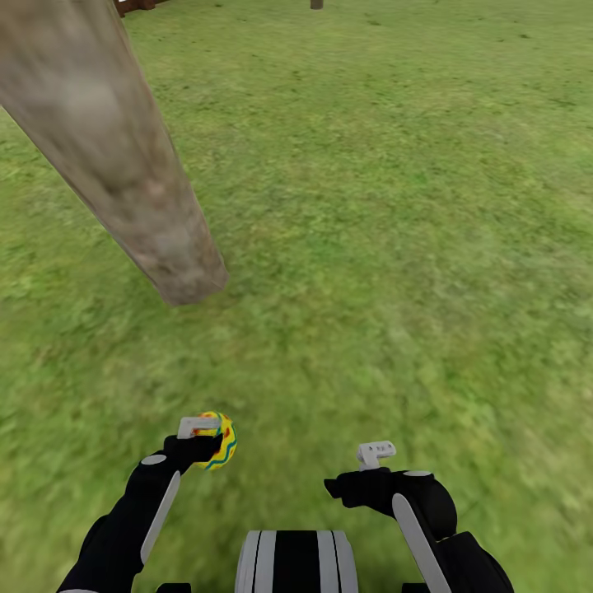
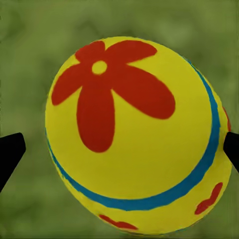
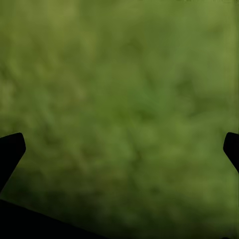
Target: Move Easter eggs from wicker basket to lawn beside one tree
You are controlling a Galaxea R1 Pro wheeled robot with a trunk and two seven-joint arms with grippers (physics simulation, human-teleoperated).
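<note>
1 egg [image 2: 137,137] lies near the tree [image 1: 123,156].

Our left gripper [image 1: 206,441] is open over it on the lawn [image 1: 395,247], just short of the trunk's foot; our right gripper [image 1: 375,453] hangs spread, holding nothing. Next we should draw away from the egg.

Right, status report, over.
Left gripper open over one Easter egg. Right gripper open, over grass. Tree trunk ahead-left; lawn between looks bare.
</note>
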